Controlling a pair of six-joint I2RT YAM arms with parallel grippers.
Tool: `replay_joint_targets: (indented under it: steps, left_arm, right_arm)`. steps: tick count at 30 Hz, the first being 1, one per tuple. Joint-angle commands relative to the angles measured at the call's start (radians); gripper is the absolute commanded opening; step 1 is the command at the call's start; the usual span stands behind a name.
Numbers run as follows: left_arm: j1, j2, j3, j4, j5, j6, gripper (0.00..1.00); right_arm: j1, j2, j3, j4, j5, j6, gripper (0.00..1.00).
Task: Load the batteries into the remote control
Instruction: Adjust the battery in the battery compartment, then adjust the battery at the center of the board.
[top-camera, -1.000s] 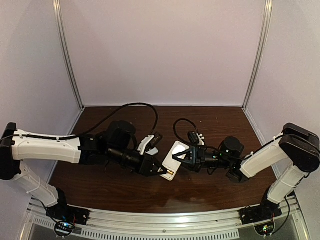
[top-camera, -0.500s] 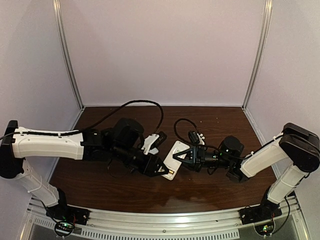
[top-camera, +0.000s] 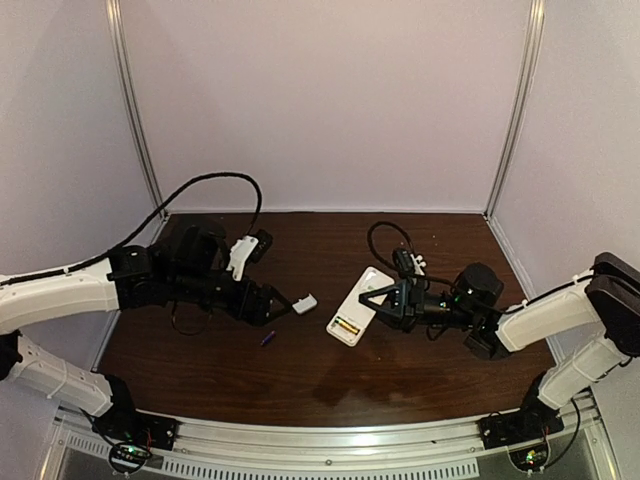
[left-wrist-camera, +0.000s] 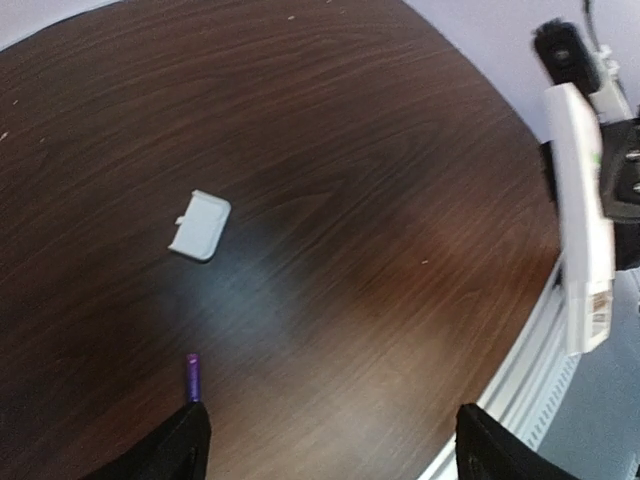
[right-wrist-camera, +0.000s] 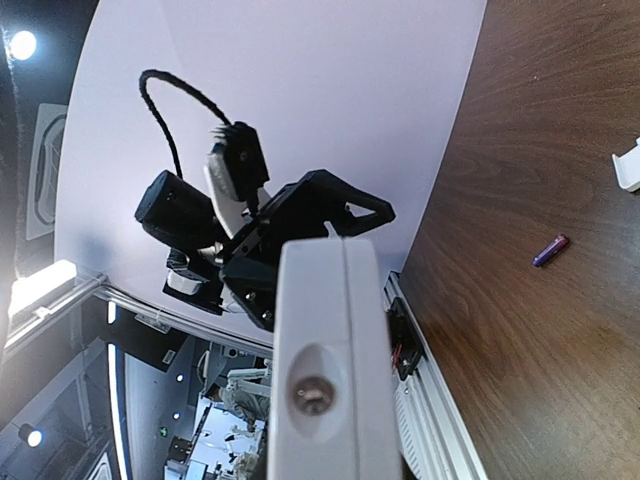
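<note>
White remote control (top-camera: 362, 298) sits right of centre over the tabletop (top-camera: 300, 385), back upward and battery bay uncovered. Right pincer (top-camera: 385, 302) pinches it at the far end. The left wrist view shows it tilted on edge; cannot tell whether its near end touches the wood. One gold battery (top-camera: 347, 326) lies seated in the bay at the near end, and the slot beside it looks empty, though it is too small to be sure. Purple battery (top-camera: 267, 339) lies flat on the wood, well apart from the remote control and near the left arm. Small white battery cover (top-camera: 305, 302) lies loose just ahead of the left fingertips, touching neither finger. Left pincer (left-wrist-camera: 335, 450) is spread wide and holds nothing, with the purple battery just beside its left finger (left-wrist-camera: 185, 445). Judged step: first cell is loaded and the second is waiting to be fetched. Next move calls for the left pincer to drop over the purple battery, straddle it across its narrow width and press together without nudging it. It is slim and round, so likely to roll. After that comes the carry to the bay, with the cell lined up along the free slot and the right polarity, while the right pincer steadies the remote control. The cover goes on last.
</note>
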Motion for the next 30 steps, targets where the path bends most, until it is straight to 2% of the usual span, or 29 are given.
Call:
replay_joint_targets:
  steps: [1, 5, 8, 15, 20, 30]
  left_arm:
    - [0.078, 0.036, -0.044, -0.125, -0.072, 0.010, 0.83]
    - [0.125, 0.135, -0.024, -0.205, -0.069, 0.020, 0.72]
    - [0.136, 0.193, -0.020, -0.219, -0.066, 0.056, 0.68]
    - [0.138, 0.303, -0.001, -0.226, -0.043, 0.135, 0.67]
    - [0.137, 0.356, 0.022, -0.220, -0.021, 0.182, 0.57]
    - [0.136, 0.409, 0.074, -0.238, -0.039, 0.233, 0.53]
  right_arm:
    - [-0.012, -0.104, 0.011, -0.205, 0.001, -0.168, 0.00]
    - [-0.016, -0.188, 0.050, -0.410, 0.008, -0.290, 0.00]
    - [-0.018, -0.223, 0.059, -0.477, 0.008, -0.324, 0.00]
    - [-0.022, -0.247, 0.023, -0.457, 0.002, -0.318, 0.00]
    - [-0.023, -0.257, 0.026, -0.510, 0.008, -0.338, 0.00]
    - [-0.056, -0.260, 0.025, -0.567, 0.003, -0.358, 0.00]
